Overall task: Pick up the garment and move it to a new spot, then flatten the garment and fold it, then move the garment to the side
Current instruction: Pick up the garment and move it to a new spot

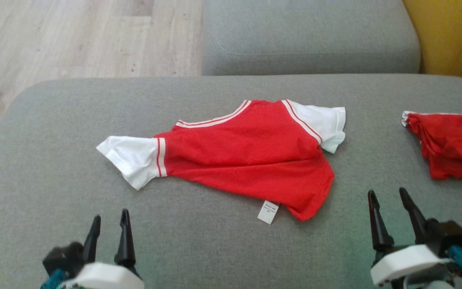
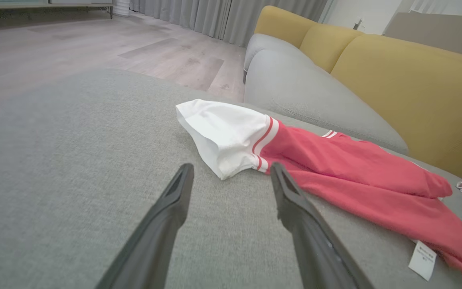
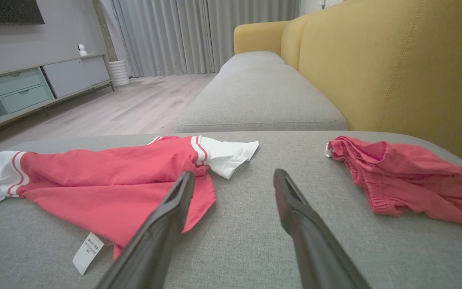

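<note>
The garment (image 1: 247,156) is a red jersey with white sleeves and a white tag, lying spread on the grey cushion (image 1: 54,168), its body folded over with both sleeves sticking out. In the left wrist view the garment (image 2: 335,172) lies just ahead and to the right, white sleeve nearest. In the right wrist view the garment (image 3: 106,176) lies ahead to the left. My left gripper (image 1: 110,226) hovers open near the cushion's front left, short of the sleeve, holding nothing. My right gripper (image 1: 389,200) is open at the front right, beside the garment's lower corner, empty.
A second crumpled red cloth (image 1: 451,144) lies at the cushion's right edge, also seen as the red cloth (image 3: 399,180). A further grey seat cushion (image 1: 307,36) and a yellow sofa back (image 3: 395,60) lie beyond. Wooden floor (image 1: 74,36) is to the left.
</note>
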Tool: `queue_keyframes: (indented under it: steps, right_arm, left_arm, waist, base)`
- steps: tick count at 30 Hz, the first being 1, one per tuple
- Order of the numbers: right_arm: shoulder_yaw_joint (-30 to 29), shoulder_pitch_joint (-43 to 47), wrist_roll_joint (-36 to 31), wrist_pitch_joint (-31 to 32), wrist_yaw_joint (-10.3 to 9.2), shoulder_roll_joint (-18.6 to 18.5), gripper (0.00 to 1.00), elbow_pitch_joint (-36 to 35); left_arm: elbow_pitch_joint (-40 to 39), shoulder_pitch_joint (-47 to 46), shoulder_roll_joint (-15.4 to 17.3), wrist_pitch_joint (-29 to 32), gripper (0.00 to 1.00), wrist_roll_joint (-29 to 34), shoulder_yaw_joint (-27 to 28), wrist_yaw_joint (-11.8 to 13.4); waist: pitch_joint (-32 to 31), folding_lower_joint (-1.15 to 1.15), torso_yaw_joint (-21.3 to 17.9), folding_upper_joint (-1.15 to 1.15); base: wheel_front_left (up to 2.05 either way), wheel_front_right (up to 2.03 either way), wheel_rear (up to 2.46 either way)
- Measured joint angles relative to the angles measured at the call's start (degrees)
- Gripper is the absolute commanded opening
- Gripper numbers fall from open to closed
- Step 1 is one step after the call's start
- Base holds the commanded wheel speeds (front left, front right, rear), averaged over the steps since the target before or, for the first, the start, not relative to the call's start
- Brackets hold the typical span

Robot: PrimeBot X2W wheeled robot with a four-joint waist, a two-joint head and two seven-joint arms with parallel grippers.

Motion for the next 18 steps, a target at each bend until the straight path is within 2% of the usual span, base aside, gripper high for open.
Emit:
queue_keyframes:
  steps: [7,18]
  right_arm:
    - [0.0,4.6,2.0,0.0,0.00,0.1,1.00,-0.4]
    - [2.5,6.5,4.1,-0.6,0.00,0.1,1.00,1.0]
  left_arm:
    - [-5.1,6.1,-1.5,-0.5,1.00,3.9,-1.2,3.4]
    - [-7.4,7.9,-1.9,-0.5,1.00,6.1,-1.8,3.9]
  waist:
    - [-2.0,0.00,1.8,0.00]
    - [-2.6,0.01,2.1,0.00]
  base:
    - [0.00,0.00,0.00]
    - [0.00,0.00,0.00]
